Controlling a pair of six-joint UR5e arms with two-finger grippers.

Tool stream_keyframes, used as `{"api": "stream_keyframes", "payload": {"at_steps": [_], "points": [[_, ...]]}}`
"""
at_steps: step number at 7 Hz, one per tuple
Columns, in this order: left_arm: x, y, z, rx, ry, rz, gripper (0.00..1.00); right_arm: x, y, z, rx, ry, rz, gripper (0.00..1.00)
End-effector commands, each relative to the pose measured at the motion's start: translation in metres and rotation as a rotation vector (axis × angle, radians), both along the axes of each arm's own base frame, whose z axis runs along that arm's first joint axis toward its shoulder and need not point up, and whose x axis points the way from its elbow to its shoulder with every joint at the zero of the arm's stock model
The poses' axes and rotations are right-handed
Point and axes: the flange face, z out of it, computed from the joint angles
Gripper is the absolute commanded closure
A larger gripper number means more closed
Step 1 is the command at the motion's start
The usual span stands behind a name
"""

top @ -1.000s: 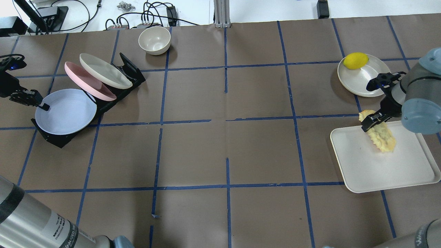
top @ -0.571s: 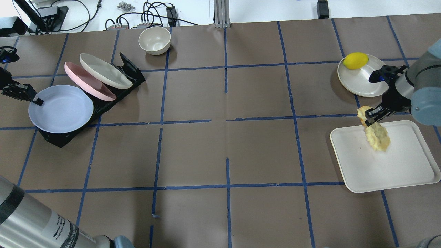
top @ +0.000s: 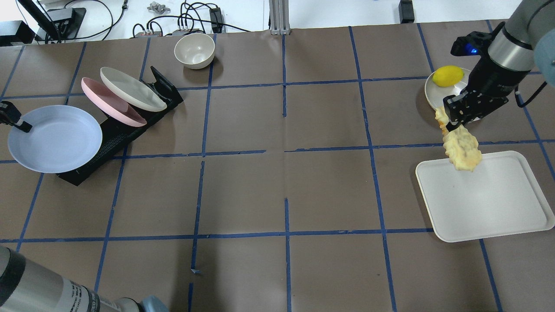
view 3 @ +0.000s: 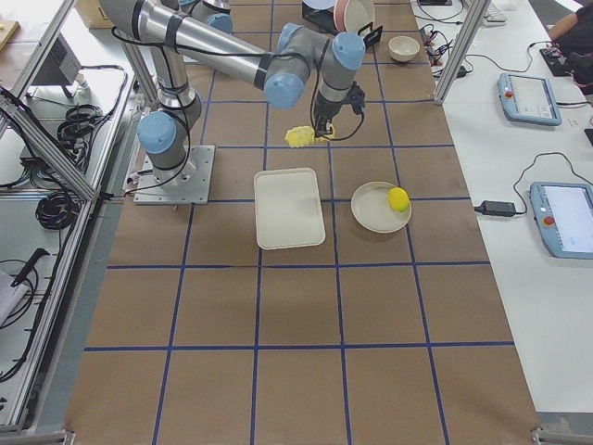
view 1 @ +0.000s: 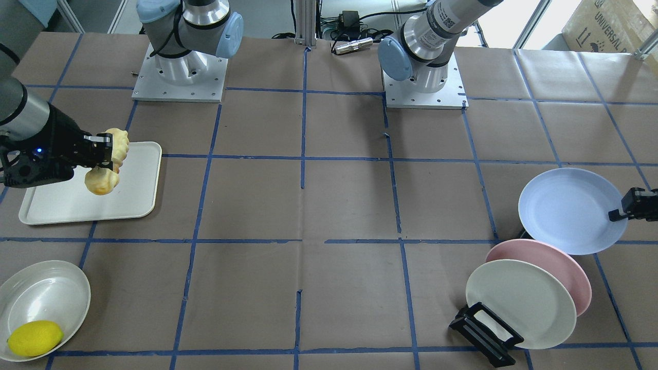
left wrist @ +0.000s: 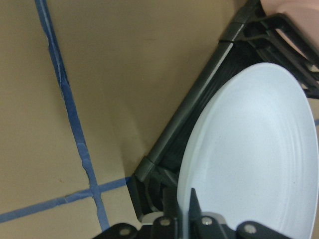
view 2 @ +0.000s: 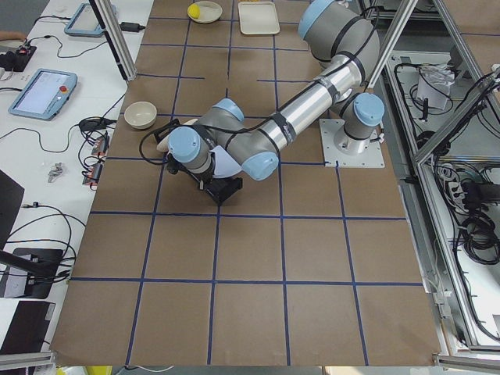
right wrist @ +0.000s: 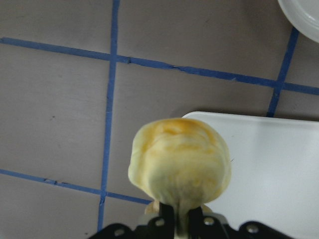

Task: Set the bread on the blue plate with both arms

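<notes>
The bread (top: 461, 149) hangs from the right tool (top: 448, 125), which is clamped on its upper end, over a corner of the white tray (top: 490, 203). The blue plate (top: 54, 138) is held up well apart across the worktop (top: 277, 195), tilted beside the black rack (top: 117, 136). The left tool (top: 21, 125) is pinched on its rim.

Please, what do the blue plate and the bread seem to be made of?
The blue plate: likely plastic or melamine, though ceramic is possible; matte, even colour, no glare. The bread: real loaf or foam imitation, I cannot tell; bumpy pale-yellow skin, dull, with a browned end.
</notes>
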Motion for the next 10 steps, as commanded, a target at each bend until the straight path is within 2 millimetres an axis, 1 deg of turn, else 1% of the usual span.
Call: {"api": "stream_keyframes", "payload": {"at_steps": [1, 2, 3, 4, 5, 6, 7, 8, 9, 10], "points": [[-0.049, 0.026, 0.057, -0.007, -0.026, -0.005, 0.87, 0.068, 0.031, 0.047, -0.014, 0.044, -0.023, 0.88], [-0.106, 0.023, 0.071, 0.002, -0.048, 0.015, 0.87, 0.097, 0.038, 0.047, -0.011, 0.053, -0.033, 0.88], [-0.174, 0.023, 0.08, 0.009, -0.061, 0.006, 0.87, 0.126, 0.044, 0.045, -0.009, 0.048, -0.03, 0.88], [-0.233, 0.025, 0.072, 0.033, -0.056, 0.003, 0.87, 0.15, 0.05, 0.045, -0.018, 0.048, 0.006, 0.88], [-0.283, 0.024, 0.059, 0.067, -0.024, 0.046, 0.87, 0.155, 0.053, 0.045, -0.019, 0.051, 0.018, 0.88], [-0.328, 0.017, 0.05, 0.071, 0.035, 0.055, 0.87, 0.155, 0.054, 0.045, -0.015, 0.052, 0.013, 0.88], [-0.365, 0.012, 0.038, 0.056, 0.063, 0.053, 0.87, 0.155, 0.055, 0.042, -0.009, 0.052, 0.015, 0.87], [-0.408, 0.008, 0.011, 0.053, 0.119, 0.063, 0.87, 0.155, 0.054, 0.038, -0.003, 0.052, 0.017, 0.87], [-0.444, 0.008, -0.028, 0.03, 0.136, 0.055, 0.87, 0.156, 0.057, 0.036, -0.001, 0.05, 0.013, 0.88], [-0.474, 0.008, -0.061, -0.012, 0.16, 0.071, 0.87, 0.168, 0.048, 0.022, -0.033, 0.037, -0.052, 0.86]]}}
